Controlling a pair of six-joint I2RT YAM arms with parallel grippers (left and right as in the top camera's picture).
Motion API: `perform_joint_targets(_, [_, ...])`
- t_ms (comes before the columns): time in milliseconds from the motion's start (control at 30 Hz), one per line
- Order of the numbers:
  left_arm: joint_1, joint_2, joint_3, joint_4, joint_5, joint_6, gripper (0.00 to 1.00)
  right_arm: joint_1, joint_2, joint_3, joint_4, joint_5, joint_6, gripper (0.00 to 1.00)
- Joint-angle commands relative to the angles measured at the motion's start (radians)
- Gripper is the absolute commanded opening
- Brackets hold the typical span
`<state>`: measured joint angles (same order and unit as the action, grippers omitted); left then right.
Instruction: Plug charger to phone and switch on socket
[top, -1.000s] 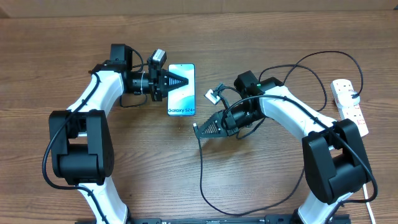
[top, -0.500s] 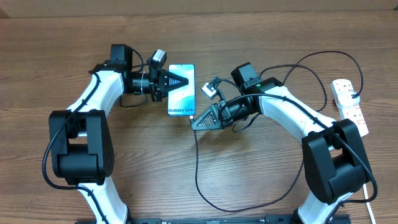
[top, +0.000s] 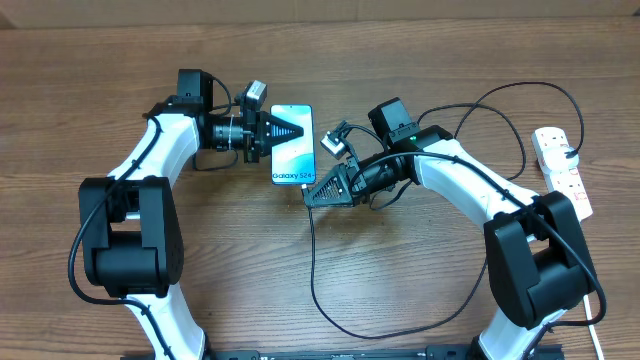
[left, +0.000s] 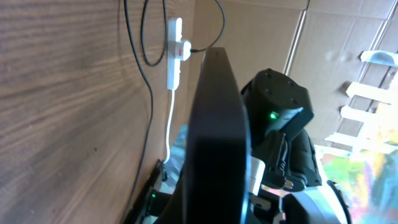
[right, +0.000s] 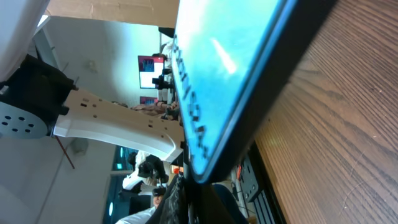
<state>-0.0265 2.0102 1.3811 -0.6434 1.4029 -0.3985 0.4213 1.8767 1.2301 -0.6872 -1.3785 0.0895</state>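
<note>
Held screen-up above the middle of the table (top: 400, 265), the phone (top: 291, 160) has both arms working at it. I'd say the job is at its first step, with the plug right at the port but not plainly in. The left gripper (top: 298, 131) reaches in from the left over the phone's upper half, and from above its fingers come together to a single point. It looks clamped on the phone to steady it, though the lower finger is hidden. The right gripper (top: 311, 196) is pinched tight on the plug end of the charger (top: 311, 250), its tip touching the phone's bottom edge near the lower right corner. From the right wrist the phone fills the view at very close range, but plug and port are lost in shadow, so I cannot tell whether the plug is seated. The cable drops from that gripper, loops wide across the front of the table and climbs back to the socket (top: 562, 170). That sits well apart at the far right edge, with neither gripper near it. Its switch is not yet pressed, by my reckoning, and pressing it will need the right arm free of the cable.
</note>
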Motion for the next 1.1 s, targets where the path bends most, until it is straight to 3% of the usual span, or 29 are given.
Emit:
perform_joint_targets(0, [-0.007, -0.043, 0.024, 0.049, 0.006, -0.037, 0.04, 0.000, -0.027, -0.005, 0.031, 0.002, 0.068, 0.04])
perform_joint_targets(300, [-0.007, -0.043, 0.024, 0.125, 0.003, -0.234, 0.04, 0.000, -0.027, -0.005, 0.135, 0.016, 0.201, 0.04])
perform_joint_targets(700, [-0.008, -0.043, 0.024, 0.132, -0.031, -0.253, 0.05, 0.000, -0.027, -0.005, 0.216, 0.032, 0.298, 0.04])
perform_joint_targets(1067, [-0.008, -0.043, 0.024, 0.289, 0.021, -0.314, 0.04, 0.000, -0.029, -0.005, 0.236, 0.032, 0.332, 0.04])
